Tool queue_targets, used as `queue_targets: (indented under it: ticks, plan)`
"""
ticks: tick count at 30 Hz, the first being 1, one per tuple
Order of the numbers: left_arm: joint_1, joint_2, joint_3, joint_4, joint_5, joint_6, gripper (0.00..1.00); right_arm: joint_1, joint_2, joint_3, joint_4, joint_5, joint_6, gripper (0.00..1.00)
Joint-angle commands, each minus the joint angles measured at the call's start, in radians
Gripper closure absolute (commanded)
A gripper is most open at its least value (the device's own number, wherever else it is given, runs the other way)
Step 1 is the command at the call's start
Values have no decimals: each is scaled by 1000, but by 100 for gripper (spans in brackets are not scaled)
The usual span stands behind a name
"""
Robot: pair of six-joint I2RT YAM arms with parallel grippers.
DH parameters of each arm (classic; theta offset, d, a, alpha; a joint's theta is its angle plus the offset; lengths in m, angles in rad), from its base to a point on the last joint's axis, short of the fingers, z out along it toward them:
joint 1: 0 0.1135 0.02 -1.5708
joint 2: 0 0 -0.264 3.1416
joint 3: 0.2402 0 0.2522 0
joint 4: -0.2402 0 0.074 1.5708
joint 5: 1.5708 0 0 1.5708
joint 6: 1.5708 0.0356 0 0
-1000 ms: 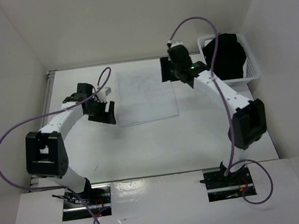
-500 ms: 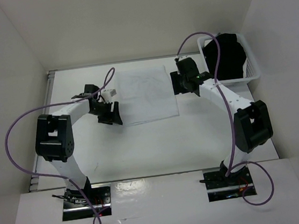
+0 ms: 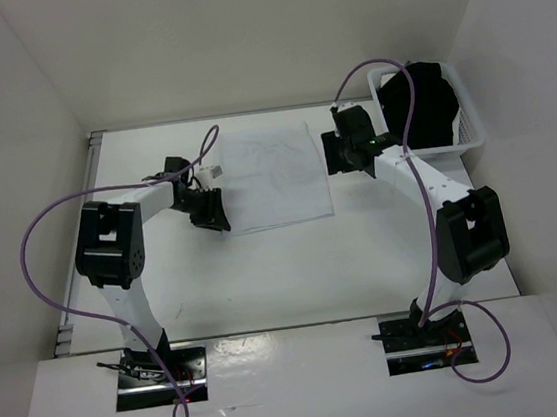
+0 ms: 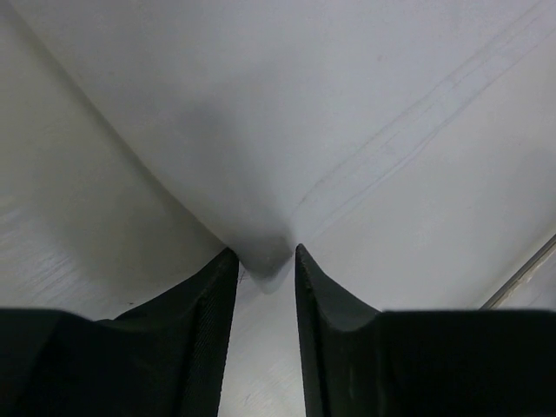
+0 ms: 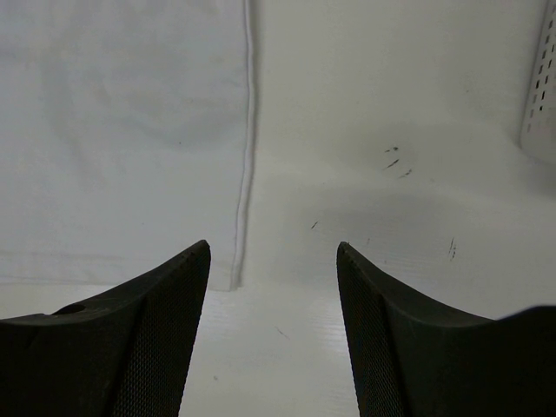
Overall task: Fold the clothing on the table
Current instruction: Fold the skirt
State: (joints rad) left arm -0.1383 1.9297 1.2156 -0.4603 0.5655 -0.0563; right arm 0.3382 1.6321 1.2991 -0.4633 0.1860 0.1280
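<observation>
The left arm [image 3: 142, 199] has swung inward compared with one second ago. Its big elbow block now stands further from the near edge and more to the right, and its wrist has travelled from the bare bench [image 3: 265, 270] just beside the cloth onto the near left corner of the clothing [image 3: 270, 174]. The left jaws were wide then and are much narrower now. In the left wrist view, the black fingers [image 4: 200, 321] stand close to each other, and the pointed corner of the white fabric sits exactly between their tips, slightly raised, with a shadow under it. Whether they already pinch it, I cannot tell.

The clothing itself has not changed its place. It lies spread flat and a little wrinkled on the far middle part of the bench, between the two arms.

The right arm [image 3: 416, 178] was over the far right corner of the clothing one second ago. Now its wrist has come back toward the near side and hangs just beside the right edge of the cloth. The right jaws are open wide and hold nothing; in the right wrist view, the hem runs down near the left finger [image 5: 148, 330] and bare bench shows between the two.

At the far right, the white basket [image 3: 471, 131] with the black garment [image 3: 425, 101] stays as before.
</observation>
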Motion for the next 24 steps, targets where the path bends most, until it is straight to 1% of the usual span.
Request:
queue_targets:
  ticks: [1, 2, 3, 6, 7, 10, 11, 14, 15, 19, 24]
  plan:
    - [-4, 28, -11, -1, -4, 10, 61, -10, -32, -21, 51, -10, -11, 35]
    - [-4, 28, -11, -1, -4, 10, 63, -10, -32, -21, 51, -10, -11, 35]
    - [-4, 28, -11, -12, -4, 19, 69, -10, -32, -21, 51, -19, -11, 35]
    - [-4, 28, -11, -41, -4, 39, 77, -10, -32, -31, 51, -30, -21, 35]
    - [-4, 28, -11, -41, -15, 39, 81, -10, -20, -31, 39, -39, -21, 35]
    - [-4, 17, -11, -63, -15, 61, 84, -10, 24, -31, 12, -63, -30, 41]
    - [-4, 6, -11, -63, -15, 61, 87, -10, 37, -31, 2, -63, -30, 43]
    - [-4, 6, -11, -63, -26, 61, 88, -10, 84, -40, -18, -92, -30, 51]
    - [-4, 6, -11, -72, -35, 61, 88, -10, 95, -40, -18, -102, -30, 52]
    - [-4, 6, -2, -72, -35, 70, 88, -10, 162, -31, -52, -122, -30, 53]
    - [5, 6, -2, -72, -35, 70, 88, -10, 199, -31, -61, -161, -39, 53]
